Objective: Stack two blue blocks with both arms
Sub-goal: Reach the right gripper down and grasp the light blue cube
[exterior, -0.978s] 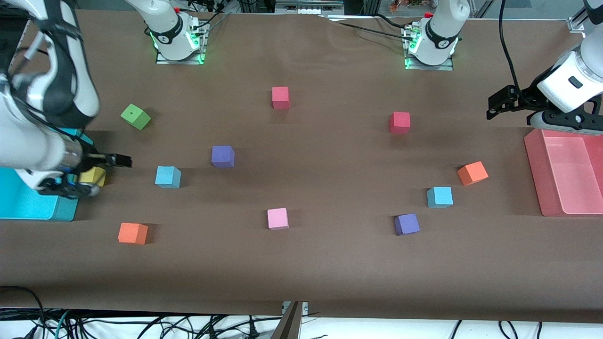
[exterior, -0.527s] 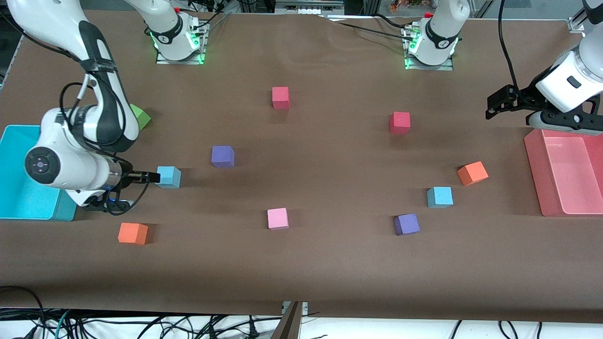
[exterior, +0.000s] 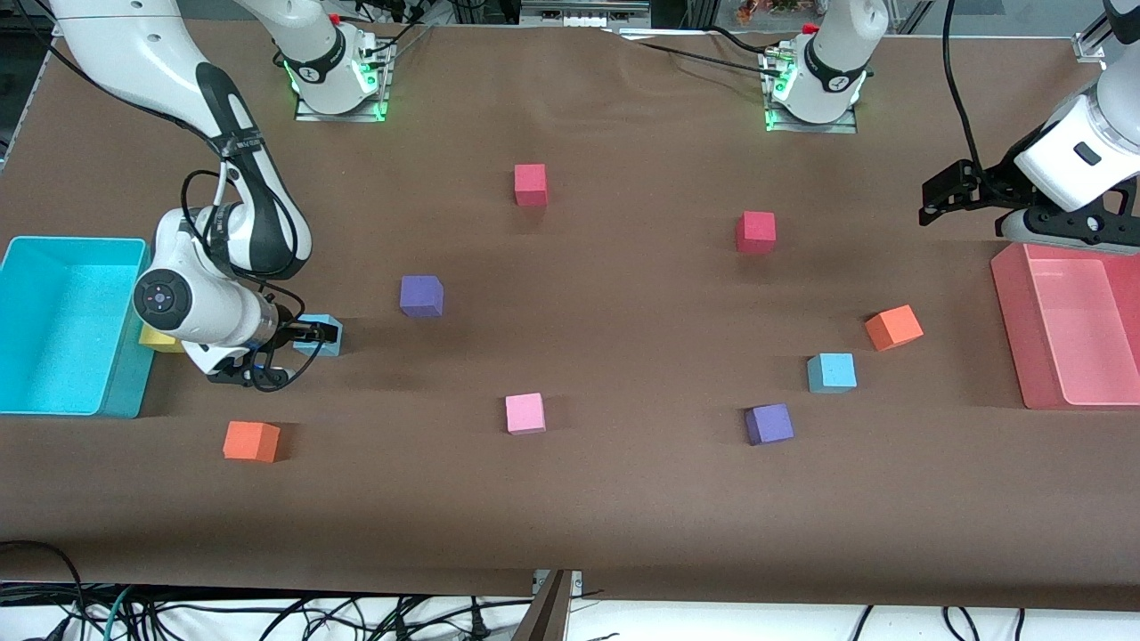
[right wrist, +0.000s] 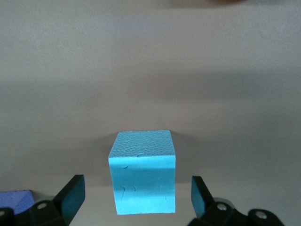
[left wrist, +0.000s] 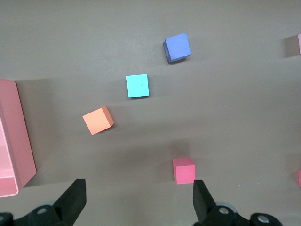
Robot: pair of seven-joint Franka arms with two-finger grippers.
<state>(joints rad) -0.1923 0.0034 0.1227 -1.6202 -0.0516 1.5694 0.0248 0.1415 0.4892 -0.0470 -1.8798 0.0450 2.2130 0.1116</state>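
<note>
Front view: a brown table point(exterior: 623, 516) with many little coloured blocks on it
Right gripper point(exterior: 313, 333): down low by the first blue block point(exterior: 322, 336), near the right arm's end of the table
Right gripper jaws: spread wide, with the block still below them, not pinching it
Right wrist view: the first blue block point(right wrist: 143, 171) sits on the table below the two fingers point(right wrist: 69, 197), with a gap on each side
Second blue block point(exterior: 831, 372): on the table toward the left arm's end, between an orange block point(exterior: 893, 327) and a purple block point(exterior: 769, 424)
Left gripper point(exterior: 946, 194): up in the air by the edge of the pink tray point(exterior: 1012, 329), waiting
Left gripper jaws: spread apart, holding nothing
Left wrist view: the second blue block point(left wrist: 137, 85) lies well apart from the fingers point(left wrist: 73, 199)
Teal tray point(exterior: 53, 402): at the right arm's end, with a yellow block point(exterior: 157, 338) just beside it
The two blue blocks: well apart, not stacked yet
</note>
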